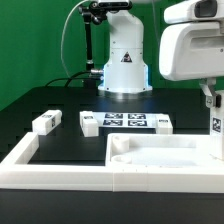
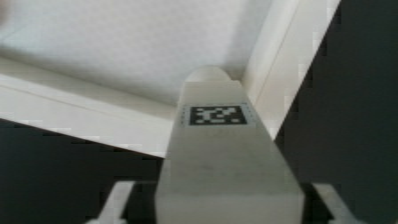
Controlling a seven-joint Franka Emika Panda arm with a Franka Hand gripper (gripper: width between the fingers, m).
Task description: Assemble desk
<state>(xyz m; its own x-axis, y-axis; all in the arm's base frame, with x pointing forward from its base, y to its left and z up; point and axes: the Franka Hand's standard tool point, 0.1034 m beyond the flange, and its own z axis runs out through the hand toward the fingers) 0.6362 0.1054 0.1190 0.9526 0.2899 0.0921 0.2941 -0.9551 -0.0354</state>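
The desk's white tabletop panel (image 1: 160, 152) lies hollow side up at the front of the black table. One white leg (image 1: 215, 122) with a square tag stands at the panel's corner on the exterior view's right, directly under my gripper (image 1: 211, 100). In the wrist view this leg (image 2: 222, 150) runs out from between my fingers (image 2: 121, 200) toward the panel's rim (image 2: 107, 45). A thin dark strip shows between each finger and the leg, so I cannot make out whether they touch it. Three more tagged legs (image 1: 45, 122) (image 1: 88, 123) (image 1: 162, 122) lie loose behind the panel.
The marker board (image 1: 125, 121) lies flat at the middle back, in front of the robot's base (image 1: 124, 70). A long white rim (image 1: 25, 160) frames the black surface on the exterior view's left and front. A green wall closes off the back.
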